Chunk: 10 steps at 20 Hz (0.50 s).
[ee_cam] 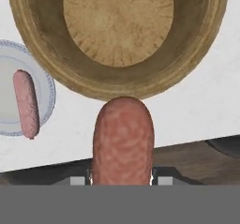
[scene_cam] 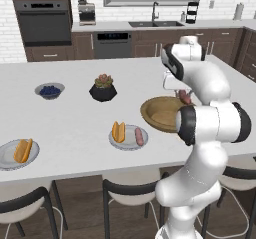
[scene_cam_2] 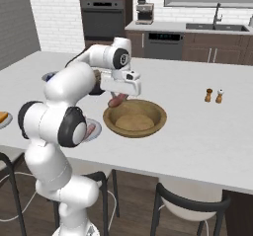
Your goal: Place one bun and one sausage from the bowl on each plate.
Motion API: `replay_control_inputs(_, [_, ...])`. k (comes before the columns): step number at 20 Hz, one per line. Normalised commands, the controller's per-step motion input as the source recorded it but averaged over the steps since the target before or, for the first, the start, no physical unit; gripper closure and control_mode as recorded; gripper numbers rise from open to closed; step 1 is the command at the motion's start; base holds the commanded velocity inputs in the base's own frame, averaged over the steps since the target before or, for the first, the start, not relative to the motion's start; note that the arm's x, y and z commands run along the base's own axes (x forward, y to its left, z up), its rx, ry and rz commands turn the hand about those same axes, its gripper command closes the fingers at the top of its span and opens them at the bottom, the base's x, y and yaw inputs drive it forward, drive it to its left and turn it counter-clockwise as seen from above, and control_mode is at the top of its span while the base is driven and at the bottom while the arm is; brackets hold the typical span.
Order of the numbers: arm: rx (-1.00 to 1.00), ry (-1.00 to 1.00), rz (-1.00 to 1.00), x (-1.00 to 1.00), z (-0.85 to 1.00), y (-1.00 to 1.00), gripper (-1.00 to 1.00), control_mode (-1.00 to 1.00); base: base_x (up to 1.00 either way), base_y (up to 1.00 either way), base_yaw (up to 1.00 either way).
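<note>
The arm is bent over the white worktop (scene_cam: pixel 75 128) with its fingers (ee_cam: pixel 123 178) closed on a sausage (ee_cam: pixel 123 141), gripped low so the pink cylinder sticks out ahead of the hand. From the left base view that sausage (scene_cam: pixel 185 97) hangs above the far edge of the golden-brown bowl (scene_cam: pixel 159 114); from the right base view it (scene_cam_2: pixel 116 100) sits just under the white hand, over the bowl's (scene_cam_2: pixel 135 118) left rim. Looking down along the hand, the bowl (ee_cam: pixel 118 35) shows only its bare wooden floor.

Just left of the bowl stands the nearer plate (scene_cam: pixel 128 138), carrying a bun (scene_cam: pixel 118 131) and a second sausage (scene_cam: pixel 139 136) lying side by side, apart from each other. The farther plate (scene_cam: pixel 11 155), at the left edge of the worktop, holds a bun (scene_cam: pixel 23 150) alone.

Farther back sit a small grey bowl of blue berries (scene_cam: pixel 49 90) and a black faceted plant pot (scene_cam: pixel 103 89). Two small shakers (scene_cam_2: pixel 214 96) stand well to the right of the bowl.
</note>
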Motion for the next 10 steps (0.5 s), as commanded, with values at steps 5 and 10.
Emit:
replay_control_inputs(5, [0.01,-0.09,0.09,-0.95,0.0,0.01,1.0,-1.0,0.0,0.0,0.0])
replay_control_inputs(10, [0.0,-0.06,0.01,-0.87,0.0,0.35,1.0,-1.0,0.0,0.0,0.0])
